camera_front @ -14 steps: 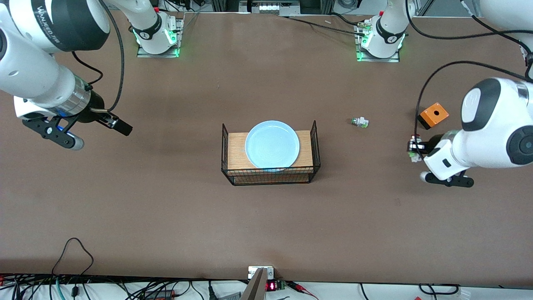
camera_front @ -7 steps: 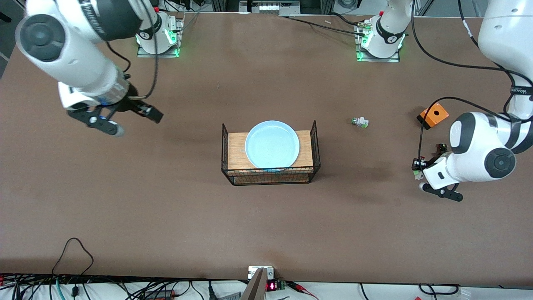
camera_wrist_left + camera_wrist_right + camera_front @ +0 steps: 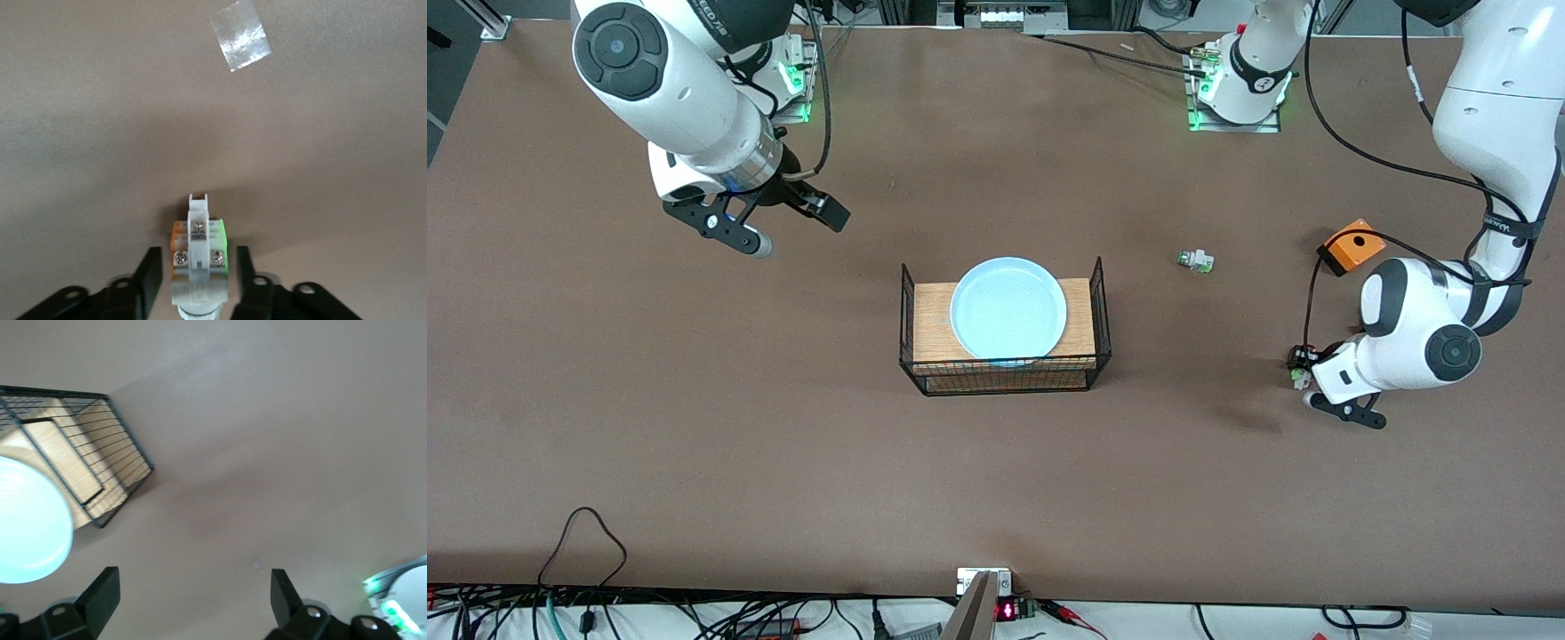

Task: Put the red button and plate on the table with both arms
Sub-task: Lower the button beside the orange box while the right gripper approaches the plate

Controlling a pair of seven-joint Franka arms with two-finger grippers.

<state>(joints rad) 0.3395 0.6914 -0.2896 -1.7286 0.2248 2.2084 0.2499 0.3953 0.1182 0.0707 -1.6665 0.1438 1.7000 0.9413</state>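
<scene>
red button (image 3: 198,250) between parted left pincer (image 3: 198,287) fingers, on table (image 3: 783,462)

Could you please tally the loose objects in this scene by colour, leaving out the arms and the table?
Pale blue: 1, the plate on the wooden rack.
Light wood with black wire: 1, that rack.
Orange: 1, the orange box.
White and green: 2, the red button between the left gripper fingers, and the similar white-and-green piece.
Total: 5
</scene>
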